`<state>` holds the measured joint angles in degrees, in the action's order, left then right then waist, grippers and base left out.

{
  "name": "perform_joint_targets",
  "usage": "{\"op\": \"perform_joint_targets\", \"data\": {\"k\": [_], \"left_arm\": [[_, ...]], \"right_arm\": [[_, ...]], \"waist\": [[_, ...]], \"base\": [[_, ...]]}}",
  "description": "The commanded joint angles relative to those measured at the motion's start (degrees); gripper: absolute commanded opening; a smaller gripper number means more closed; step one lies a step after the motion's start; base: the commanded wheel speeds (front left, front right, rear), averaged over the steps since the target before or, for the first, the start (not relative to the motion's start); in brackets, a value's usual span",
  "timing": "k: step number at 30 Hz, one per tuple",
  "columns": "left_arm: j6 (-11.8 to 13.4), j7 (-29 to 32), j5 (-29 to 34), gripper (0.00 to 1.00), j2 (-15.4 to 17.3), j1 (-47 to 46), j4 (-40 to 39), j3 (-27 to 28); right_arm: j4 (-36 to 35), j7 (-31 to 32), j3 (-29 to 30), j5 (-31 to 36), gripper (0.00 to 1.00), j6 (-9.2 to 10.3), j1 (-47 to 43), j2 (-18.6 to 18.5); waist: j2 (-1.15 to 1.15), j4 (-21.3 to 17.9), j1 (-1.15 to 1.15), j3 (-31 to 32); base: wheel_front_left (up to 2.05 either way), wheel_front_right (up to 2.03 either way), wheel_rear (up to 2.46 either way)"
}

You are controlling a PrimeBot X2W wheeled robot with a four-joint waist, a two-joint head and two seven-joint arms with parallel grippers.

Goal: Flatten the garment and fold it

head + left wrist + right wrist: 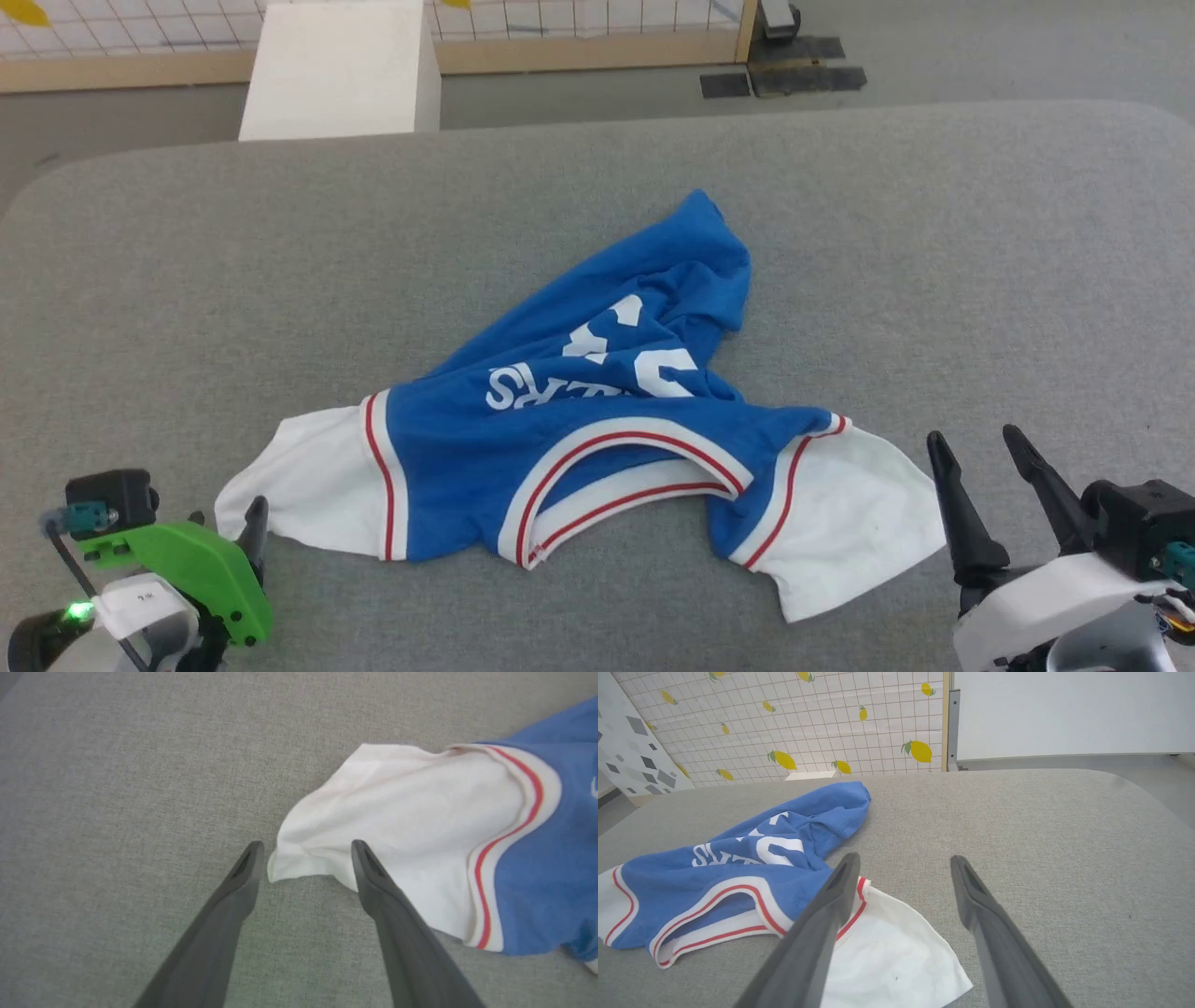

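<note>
1. Garment lies near the middle of the grey padded table, collar towards the robot and its blue body trailing away to a bunched, twisted end.
2. Both white sleeves are drawn out sideways, the left sleeve fairly flat and the right sleeve fanned out with a fold at its shoulder seam. Judging by that, the shoulder line is being spread first so the rest can be squared off from it.
3. The left gripper has its fingers spread wide. The outer corner of the left sleeve sits between them, loose on the table and not pinched. Whether the right-hand finger touches the cloth I cannot tell.
4. The right gripper is also spread and holds nothing. It hangs just beside the right sleeve's outer edge, over bare table, probably so it can reach that sleeve or the far cloth next.
5. The white print is broken by creases, which shows the chest is not yet flat.
6. My judgement: flattening is only partly done, and folding cannot sensibly begin. The far end of the garment needs pulling away from the collar and opening out. The risk is that tugging one side drags the spread sleeves askew.
</note>
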<state>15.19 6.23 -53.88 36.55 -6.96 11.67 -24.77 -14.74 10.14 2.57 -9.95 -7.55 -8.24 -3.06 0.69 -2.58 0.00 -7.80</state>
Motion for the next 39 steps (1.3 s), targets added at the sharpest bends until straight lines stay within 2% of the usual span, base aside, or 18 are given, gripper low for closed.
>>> {"op": "perform_joint_targets", "data": {"k": [1, 5, 10, 14, 19, 27, 32, 33, 34, 35, 39], "left_arm": [[-0.4, 0.34, 0.8, 1.0, 0.94, -0.61, -0.81, 0.3], [-1.43, 4.08, 0.72, 1.0, 3.89, -1.52, -3.48, -0.28], [-4.24, 13.05, 0.48, 1.0, 8.4, -4.22, -5.33, -2.9], [-6.55, 19.8, -0.62, 1.0, 10.1, -7.18, -4.3, -4.64], [-8.76, 25.01, -3.16, 1.0, 9.52, -9.88, -0.16, -5.59], [-11.77, 26.63, -5.25, 1.0, 7.57, -12.33, 7.02, -5.95], [-13.69, 28.02, -6.9, 1.0, 4.41, -12.77, 11.51, -7.23], [-14.03, 28.21, -7.22, 0.76, 3.66, -12.81, 12.19, -7.48], [-14.51, 28.21, -7.39, 0.2, 2.8, -12.92, 12.97, -7.82], [-14.96, 28.21, -7.71, 0.0, 1.89, -12.96, 13.75, -8.08], [-16.37, 27.16, -8.27, 0.0, -0.5, -12.97, 15.87, -8.56]], "right_arm": [[-0.42, 0.28, 0.11, 0.51, 1.0, 0.06, -0.8, 0.16], [-0.89, 0.72, 0.08, 0.48, 1.0, 0.06, -1.4, 0.16], [-1.14, 1.22, -0.46, 0.49, 1.0, 0.06, -1.5, 0.16], [-1.27, 1.26, -1.07, 0.52, 1.0, 0.06, -0.91, -0.13], [-0.95, 0.98, -1.69, 0.3, 1.0, 0.06, 0.21, -0.17], [-0.02, 0.68, -1.77, 0.0, 1.0, 0.06, 1.8, -0.15], [0.36, 0.44, -1.65, -0.3, 1.0, 0.06, 2.66, -0.34], [0.4, 0.41, -1.61, -0.32, 1.0, 0.06, 2.75, -0.34], [0.43, 0.39, -1.5, -0.33, 1.0, 0.06, 2.86, -0.35], [0.45, 0.44, -1.38, -0.36, 1.0, 0.06, 2.98, -0.37], [0.52, 0.64, -0.71, -0.39, 1.0, 0.06, 3.18, -0.52]], "waist": [[-0.69, 0.82, 0.0, 1.47], [-0.69, 1.27, 0.0, 2.41], [-0.69, 1.01, 0.0, 2.48], [-0.69, 0.11, 0.0, 1.4], [-0.69, -1.48, 0.0, -0.97], [-0.69, -4.02, 0.0, -4.68], [-0.69, -4.62, 0.0, -5.84], [-0.69, -4.64, 0.0, -5.94], [-0.69, -4.64, 0.0, -6.06], [-0.69, -4.63, 0.0, -6.14], [-0.69, -4.38, 0.0, -5.88]], "base": [[0.0, 0.0, 0.0], [0.0, 0.0, 0.0], [0.0, 0.0, 0.0], [0.0, 0.0, 0.0], [0.0, 0.0, 0.0], [0.0, 0.0, 0.0], [0.0, 0.0, 0.0], [0.0, 0.0, 0.0], [0.0, 0.0, 0.0], [0.0, 0.0, 0.0], [0.0, 0.0, 0.0]]}}
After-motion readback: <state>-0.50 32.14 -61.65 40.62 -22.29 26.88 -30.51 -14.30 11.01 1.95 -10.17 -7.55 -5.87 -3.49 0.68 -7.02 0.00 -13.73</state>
